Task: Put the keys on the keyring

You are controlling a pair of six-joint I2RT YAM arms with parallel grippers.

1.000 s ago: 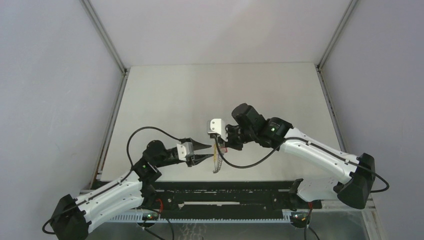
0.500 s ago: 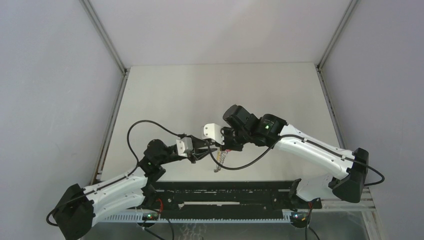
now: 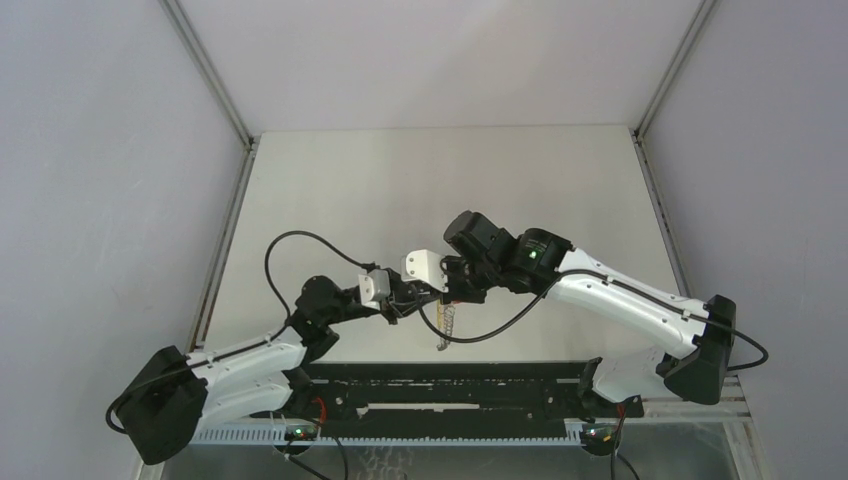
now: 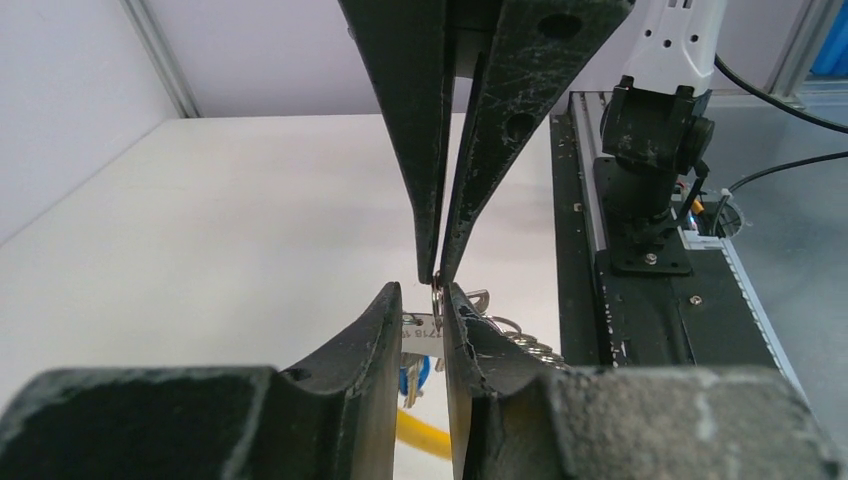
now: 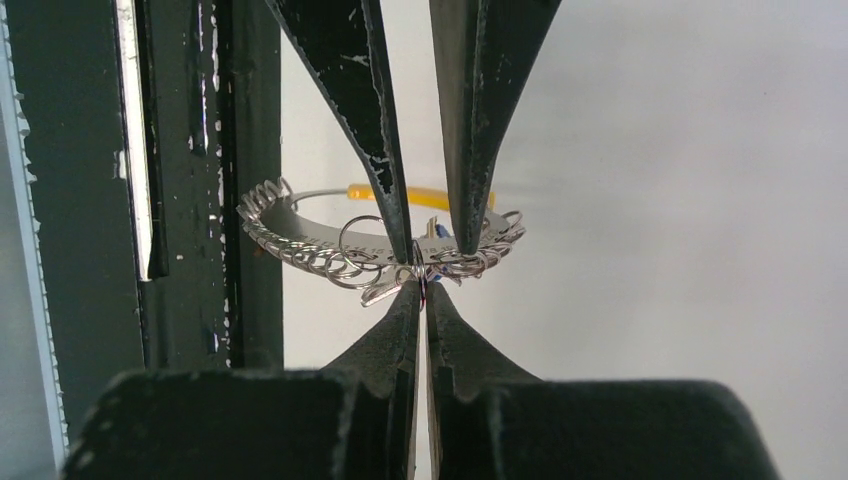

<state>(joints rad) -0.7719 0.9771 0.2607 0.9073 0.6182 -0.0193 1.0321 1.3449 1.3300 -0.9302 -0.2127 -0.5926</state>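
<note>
So the tiny keys (image 4: 408,378), one blue plastic head showing, are dangling in mid-air over the white table (image 3: 400,180), because the right pincer (image 5: 423,288) is clamping one small loop of the silver wire keyring (image 5: 300,248). The left pincer (image 4: 421,295) is sitting part-open, straddling that loop without gripping. The black metal front rail (image 3: 450,385) is crowding in close below.
</note>
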